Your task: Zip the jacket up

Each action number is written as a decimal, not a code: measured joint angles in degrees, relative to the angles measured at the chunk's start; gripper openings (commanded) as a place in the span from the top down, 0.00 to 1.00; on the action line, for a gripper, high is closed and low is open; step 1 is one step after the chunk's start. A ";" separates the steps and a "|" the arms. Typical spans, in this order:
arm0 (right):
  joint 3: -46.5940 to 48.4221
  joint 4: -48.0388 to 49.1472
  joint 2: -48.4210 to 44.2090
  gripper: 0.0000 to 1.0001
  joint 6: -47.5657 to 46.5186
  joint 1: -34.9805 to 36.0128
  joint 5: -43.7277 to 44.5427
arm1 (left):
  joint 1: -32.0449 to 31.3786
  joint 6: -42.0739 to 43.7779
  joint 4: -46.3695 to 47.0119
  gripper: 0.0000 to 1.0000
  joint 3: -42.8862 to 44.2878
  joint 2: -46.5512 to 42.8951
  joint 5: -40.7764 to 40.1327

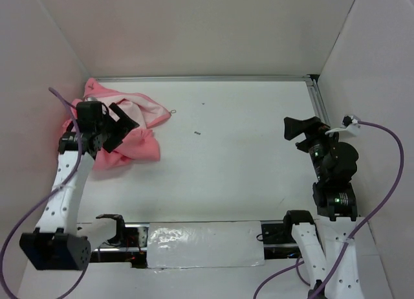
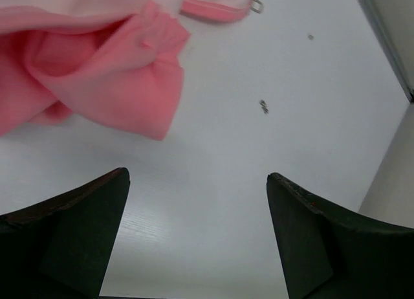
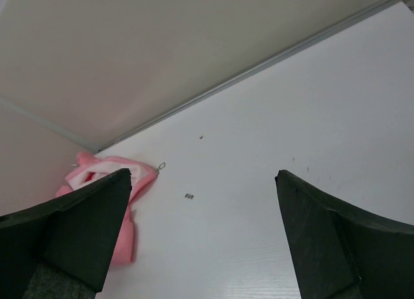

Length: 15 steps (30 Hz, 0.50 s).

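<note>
On my left wrist feed the left gripper (image 2: 197,176) fills the near edge. Its two dark fingers (image 2: 84,215) are spread wide with only bare white table (image 2: 272,182) between them, gripping nothing. Just past them lies the jacket (image 2: 116,79), a crumpled salmon-pink heap with paler lining turned up along its far side. From overhead, the jacket (image 1: 139,145) sits bunched in the far left corner of the table (image 1: 246,176), against the left wall, and the left gripper (image 1: 119,124) hangs over it.

A small metal ring (image 1: 173,111) pokes out at its right edge. It may be the zip pull, but it is too small for me to be sure. A dark speck (image 1: 197,133) lies alone, right of that.

The right gripper (image 3: 204,173) is far off on the right side, fingers likewise apart and empty.
</note>
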 measured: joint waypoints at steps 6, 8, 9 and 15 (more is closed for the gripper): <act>-0.87 -0.15 2.21 0.00 -1.03 0.00 -0.70 | 11.37 -0.61 -2.25 0.01 2.23 17.64 0.50; -0.59 -0.13 4.42 0.00 -1.55 0.00 -1.07 | 13.66 -1.09 -2.16 0.01 2.95 23.06 0.50; -0.59 -0.17 5.29 0.00 -1.73 0.00 -1.36 | 14.36 -1.51 -2.29 0.01 3.48 25.53 0.55; -0.92 -0.24 8.04 0.00 -2.56 0.00 -1.27 | 15.43 -2.14 -3.74 0.30 14.62 44.02 -0.13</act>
